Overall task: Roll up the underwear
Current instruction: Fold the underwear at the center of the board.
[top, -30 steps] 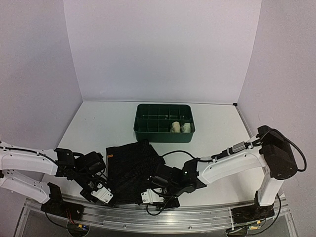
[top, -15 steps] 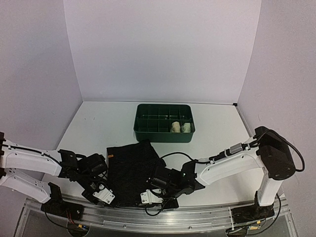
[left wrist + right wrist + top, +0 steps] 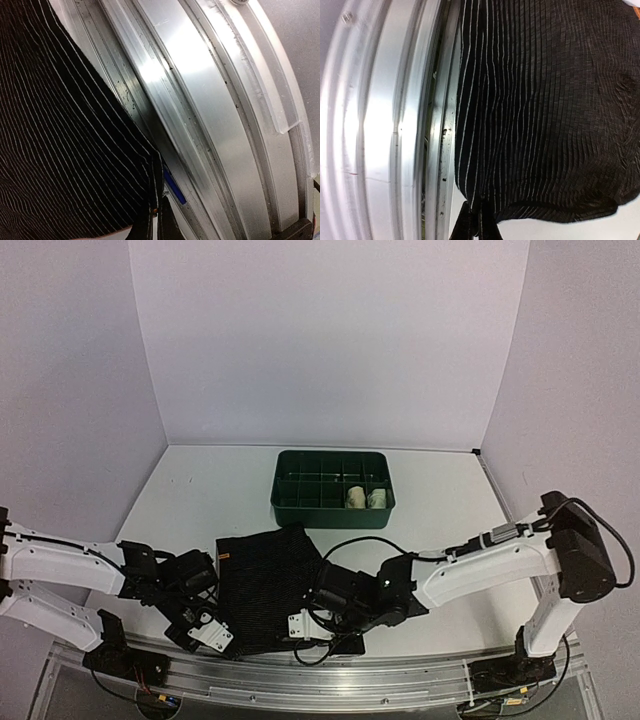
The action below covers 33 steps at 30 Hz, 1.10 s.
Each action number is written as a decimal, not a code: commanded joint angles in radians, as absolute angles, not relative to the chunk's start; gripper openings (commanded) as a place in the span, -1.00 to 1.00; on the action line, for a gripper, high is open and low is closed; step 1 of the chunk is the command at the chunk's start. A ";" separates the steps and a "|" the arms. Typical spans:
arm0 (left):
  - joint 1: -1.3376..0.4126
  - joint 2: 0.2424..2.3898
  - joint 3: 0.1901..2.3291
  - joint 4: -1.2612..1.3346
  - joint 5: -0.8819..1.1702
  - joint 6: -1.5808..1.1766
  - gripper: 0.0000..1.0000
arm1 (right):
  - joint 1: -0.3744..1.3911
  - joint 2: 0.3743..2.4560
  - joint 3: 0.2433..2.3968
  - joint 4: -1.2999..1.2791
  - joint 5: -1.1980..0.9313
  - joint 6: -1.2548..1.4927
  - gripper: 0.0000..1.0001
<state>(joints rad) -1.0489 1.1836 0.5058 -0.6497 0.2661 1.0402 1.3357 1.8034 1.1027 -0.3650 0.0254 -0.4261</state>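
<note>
The black underwear with fine stripes (image 3: 268, 578) lies spread flat near the front of the table. My left gripper (image 3: 222, 642) is shut on its near left corner. In the left wrist view that gripper (image 3: 155, 226) pinches the hem of the striped cloth (image 3: 65, 140). My right gripper (image 3: 306, 636) is shut on the near right corner. In the right wrist view the gripper (image 3: 479, 224) clamps the cloth's edge (image 3: 545, 100). Two pale rolled underwear (image 3: 356, 497) (image 3: 377, 498) sit in the tray.
The dark green compartmented tray (image 3: 300, 490) stands at the back middle of the table. The aluminium rail (image 3: 330, 680) runs along the front edge, right beside both grippers (image 3: 215, 100) (image 3: 395, 125). Cables (image 3: 360, 545) loop over the right forearm.
Both grippers have closed on the near corners of the black underwear. The right arm has shifted a little to the right and back; the left arm has barely moved.
</note>
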 commanded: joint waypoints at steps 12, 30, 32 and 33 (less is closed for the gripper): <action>-1.046 0.965 0.604 -0.947 0.348 0.887 -1.00 | 1.451 1.643 1.185 -0.619 -0.124 -0.199 -1.00; -0.527 1.444 0.974 -0.765 0.504 0.674 -1.00 | 0.995 1.859 1.429 -0.617 -0.054 -0.295 -1.00; -0.524 1.506 1.017 -0.739 0.487 0.641 -1.00 | 0.964 1.907 1.467 -0.617 -0.042 -0.304 -1.00; -0.520 1.537 1.045 -0.733 0.477 0.625 -1.00 | 0.952 1.926 1.482 -0.616 -0.037 -0.303 -1.00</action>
